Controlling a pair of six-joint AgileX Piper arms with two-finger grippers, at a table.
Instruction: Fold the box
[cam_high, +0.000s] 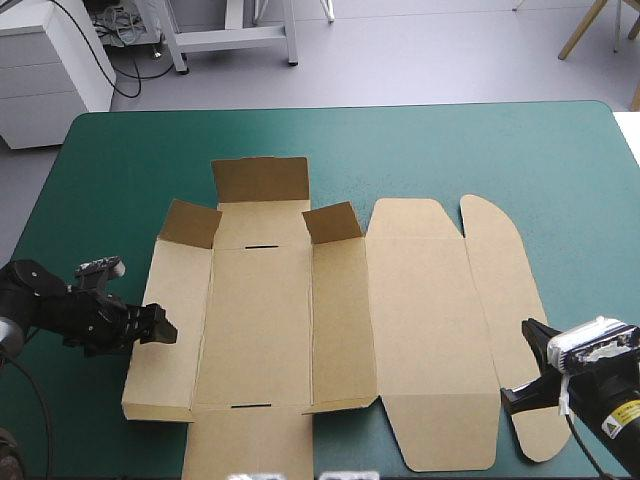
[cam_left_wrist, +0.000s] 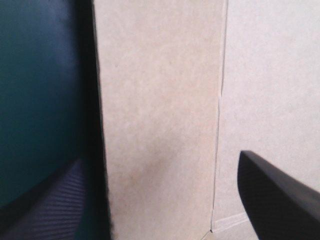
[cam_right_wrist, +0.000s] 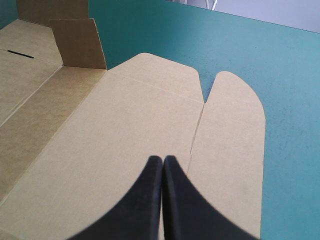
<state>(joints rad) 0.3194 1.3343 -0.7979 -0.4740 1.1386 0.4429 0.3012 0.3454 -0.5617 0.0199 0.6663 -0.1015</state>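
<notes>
Matt cardbd box, matt cover

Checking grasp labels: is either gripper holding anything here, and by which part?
Nothing is held. The left gripper is open astride the left edge of the box; the right gripper is shut over its right flap, gripping no board.

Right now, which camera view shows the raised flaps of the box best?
The high view: all three raised flaps stand unobstructed at the box's far end. The right wrist view shows only two of them, one cut off. The left wrist view shows just plain board, no flaps.
</notes>
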